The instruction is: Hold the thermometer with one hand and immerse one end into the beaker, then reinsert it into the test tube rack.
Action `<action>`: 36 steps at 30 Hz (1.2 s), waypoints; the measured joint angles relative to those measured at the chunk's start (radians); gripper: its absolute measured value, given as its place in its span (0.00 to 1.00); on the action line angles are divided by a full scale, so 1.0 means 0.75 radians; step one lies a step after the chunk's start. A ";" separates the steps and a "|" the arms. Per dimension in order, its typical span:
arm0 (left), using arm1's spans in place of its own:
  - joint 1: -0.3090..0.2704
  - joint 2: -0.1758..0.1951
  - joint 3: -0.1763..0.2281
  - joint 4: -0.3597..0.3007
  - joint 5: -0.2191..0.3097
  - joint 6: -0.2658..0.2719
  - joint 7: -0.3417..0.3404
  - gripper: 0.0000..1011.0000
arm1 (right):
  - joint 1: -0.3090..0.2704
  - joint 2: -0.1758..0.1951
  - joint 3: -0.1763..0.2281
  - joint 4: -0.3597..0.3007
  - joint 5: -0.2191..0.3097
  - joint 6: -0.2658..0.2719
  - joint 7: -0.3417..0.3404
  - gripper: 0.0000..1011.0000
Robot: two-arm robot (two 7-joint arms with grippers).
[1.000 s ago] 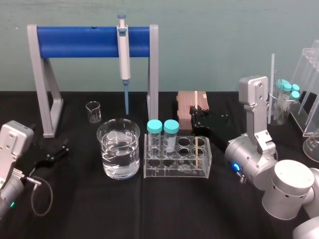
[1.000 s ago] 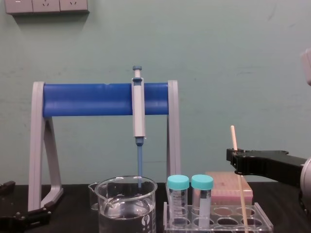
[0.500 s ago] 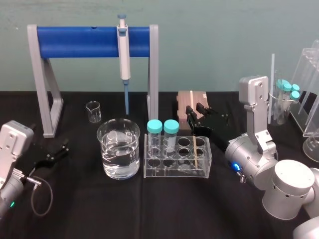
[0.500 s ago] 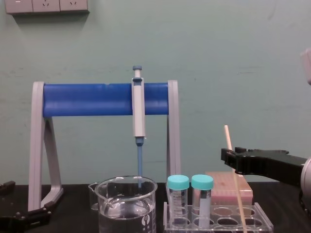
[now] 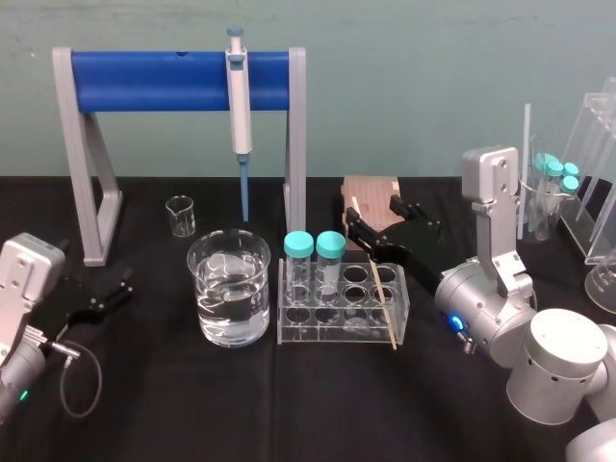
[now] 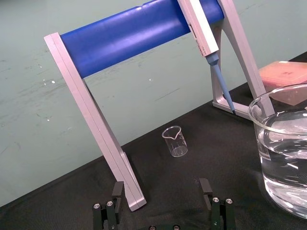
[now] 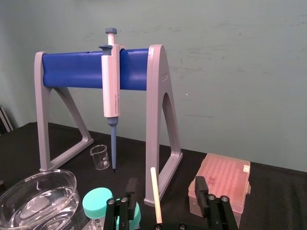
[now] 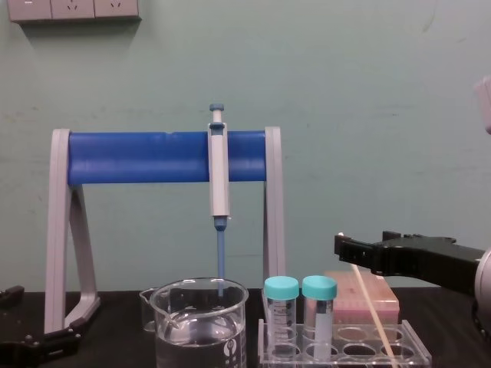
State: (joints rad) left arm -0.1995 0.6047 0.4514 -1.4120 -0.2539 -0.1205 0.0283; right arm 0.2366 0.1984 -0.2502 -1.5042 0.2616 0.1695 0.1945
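The thermometer [image 5: 382,303] is seen in the head view leaning in the test tube rack [image 5: 337,330], foot in a hole at the rack's right end and top tilted back to the left. In the right wrist view its lower part is cut off by the frame edge, but there the rod is shown standing free in the gap of the right gripper [image 7: 165,187], whose 2 fingers [image 7: 200,188] are spread apart and grasp nothing. From the chest view this gap cannot be judged, since the gripper is seen side-on, and the rack's base is cut off. The beaker [image 5: 231,287], holding water, stands just left of the rack on the counter [image 5: 289,404]; only part of it is caught in the left wrist view. The left gripper [image 6: 160,182] is parked low at the far left, fingers likewise spread and empty.
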 joint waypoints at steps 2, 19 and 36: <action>0.000 0.000 0.000 0.000 0.000 0.000 0.000 0.99 | 0.000 0.000 0.000 0.000 0.000 0.000 0.000 0.80; 0.000 0.000 0.000 0.000 0.000 0.000 0.000 0.99 | 0.031 -0.076 0.032 -0.064 -0.005 -0.148 -0.053 0.99; 0.000 0.000 0.000 0.000 0.000 0.000 0.000 0.99 | -0.021 -0.221 0.267 0.036 -0.192 -0.227 -0.474 0.99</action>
State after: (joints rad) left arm -0.1995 0.6047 0.4513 -1.4120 -0.2539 -0.1205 0.0283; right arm 0.2211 0.0324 -0.0498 -1.4770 0.1176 -0.0007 -0.1606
